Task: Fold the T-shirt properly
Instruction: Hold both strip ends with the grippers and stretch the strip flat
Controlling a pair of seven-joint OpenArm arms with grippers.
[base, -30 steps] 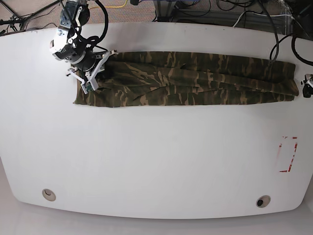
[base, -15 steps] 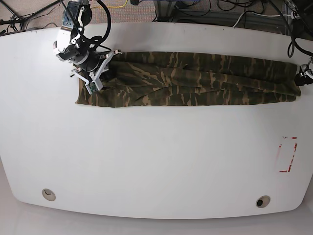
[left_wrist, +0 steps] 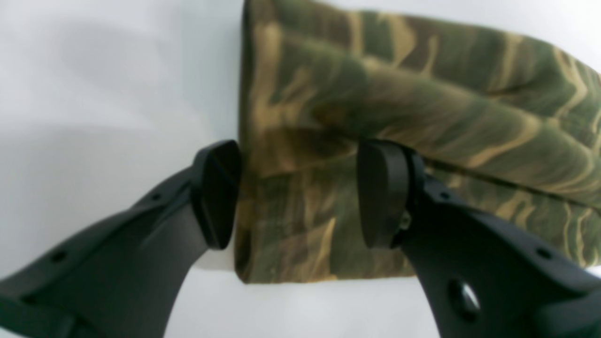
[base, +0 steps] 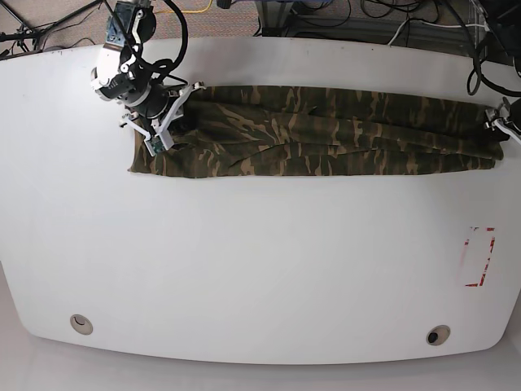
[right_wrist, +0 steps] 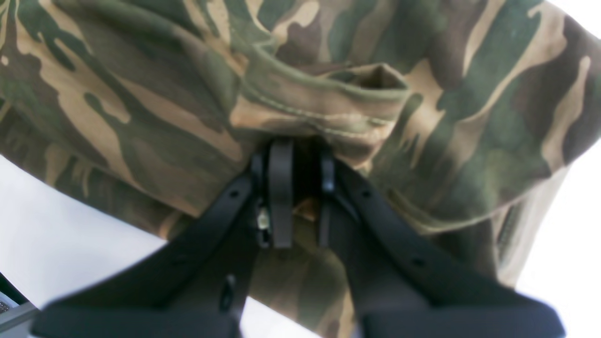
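The camouflage T-shirt (base: 326, 134) lies as a long folded band across the far half of the white table (base: 260, 261). My right gripper (base: 163, 129) is at the band's left end. In the right wrist view my right gripper (right_wrist: 298, 188) is shut on a bunched seam of the T-shirt (right_wrist: 141, 94). At the band's right end is my left gripper (base: 498, 124). In the left wrist view my left gripper (left_wrist: 300, 192) is open and straddles the cloth's edge (left_wrist: 375, 94). One pad (left_wrist: 218, 192) is over bare table, the other pad (left_wrist: 382, 192) over cloth.
A red-outlined rectangle (base: 479, 257) is marked on the table at the right. Two round holes (base: 80, 323) (base: 438, 335) sit near the front edge. Cables (base: 391, 24) run behind the table's far edge.
My left gripper has come in from the table's right edge onto the shirt's right end. My right gripper has shifted slightly right, dragging the left end of the cloth with it.
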